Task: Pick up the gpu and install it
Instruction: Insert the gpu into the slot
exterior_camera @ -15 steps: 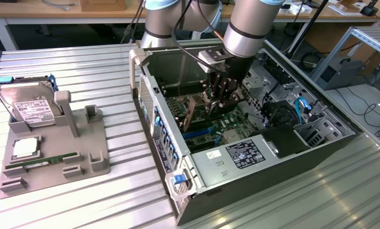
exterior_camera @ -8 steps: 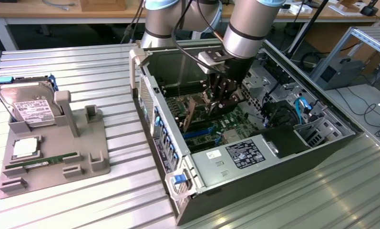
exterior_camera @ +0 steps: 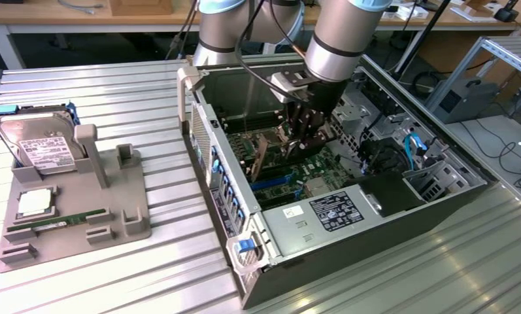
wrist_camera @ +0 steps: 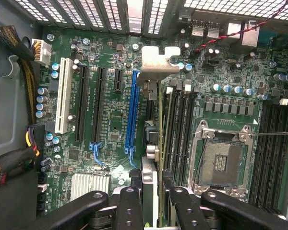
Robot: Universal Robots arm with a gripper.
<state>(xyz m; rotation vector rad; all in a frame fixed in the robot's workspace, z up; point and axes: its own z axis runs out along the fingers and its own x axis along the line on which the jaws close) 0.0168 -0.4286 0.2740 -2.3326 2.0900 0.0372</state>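
Right, my black fingers (wrist_camera: 134,203) are clenched on the thin green circuit card with its silver end bracket (wrist_camera: 153,158), held on edge just beside the motherboard's long blue slot (wrist_camera: 131,110).

Robotics lab: workbenches (exterior_camera: 68,25), floor cables (exterior_camera: 507,152)

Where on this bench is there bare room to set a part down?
Bare ribbed table at the exterior view's right of the computer case, and the strip between case and grey fixture. Crowded inside the case, where the gripper holds the gpu.
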